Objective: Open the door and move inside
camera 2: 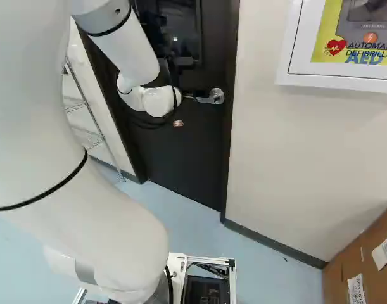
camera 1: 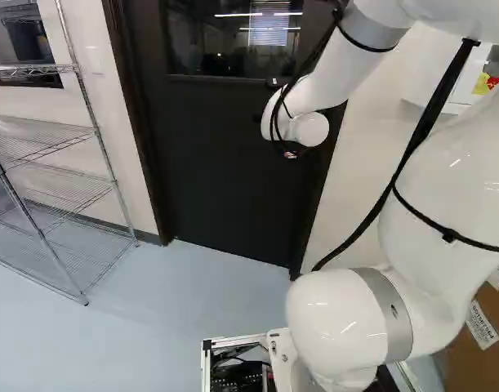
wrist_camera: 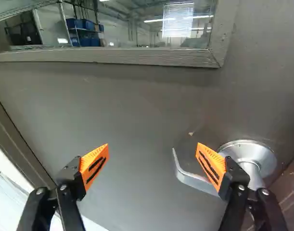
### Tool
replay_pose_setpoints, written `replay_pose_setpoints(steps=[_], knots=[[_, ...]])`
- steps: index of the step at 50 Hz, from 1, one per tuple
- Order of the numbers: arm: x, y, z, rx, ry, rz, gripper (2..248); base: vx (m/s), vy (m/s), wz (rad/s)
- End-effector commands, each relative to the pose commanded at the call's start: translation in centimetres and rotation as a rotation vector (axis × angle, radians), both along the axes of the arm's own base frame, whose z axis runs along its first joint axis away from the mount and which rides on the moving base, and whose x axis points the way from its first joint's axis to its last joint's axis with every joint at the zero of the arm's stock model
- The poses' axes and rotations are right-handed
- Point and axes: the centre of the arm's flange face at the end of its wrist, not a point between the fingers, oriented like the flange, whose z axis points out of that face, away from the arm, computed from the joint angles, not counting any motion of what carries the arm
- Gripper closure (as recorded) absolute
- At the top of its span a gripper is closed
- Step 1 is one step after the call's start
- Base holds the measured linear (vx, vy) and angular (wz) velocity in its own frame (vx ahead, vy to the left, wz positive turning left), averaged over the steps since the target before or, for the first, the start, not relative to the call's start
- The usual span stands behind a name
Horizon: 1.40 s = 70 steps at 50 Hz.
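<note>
Pale blue floor (camera 1: pixel 192 286) meets the dark door (camera 1: pixel 216 163), its top cut off in both base views. The rounded white wrist (camera 2: pixel 158 100) hides the gripper (wrist_camera: pixel 153 145) there; the wrist view shows its jaws released, wide apart, one ridged orange pad (wrist_camera: pixel 211 163) overlapping the curved metal lever handle (wrist_camera: pixel 192 180), contact unclear. This handle sits on the door, below its glass window (wrist_camera: pixel 122 29). Beside the door, wire-mesh shelving (camera 1: pixel 49 202) is partly cropped.

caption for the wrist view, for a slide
Open gripper facing the closed dark door, one finger partly hiding the metal handle.
</note>
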Motion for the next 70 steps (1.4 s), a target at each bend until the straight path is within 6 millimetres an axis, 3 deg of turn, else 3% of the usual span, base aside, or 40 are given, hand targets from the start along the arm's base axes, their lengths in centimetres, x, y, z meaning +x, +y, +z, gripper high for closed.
replay_pose_setpoints(steps=[45,70], knots=[[0.8,0.0,-4.6,0.004,0.099,0.001,3,0.0,0.0,0.0],[1.1,3.0,-7.3,0.002,0.155,0.065,3,0.0,0.0,0.0]])
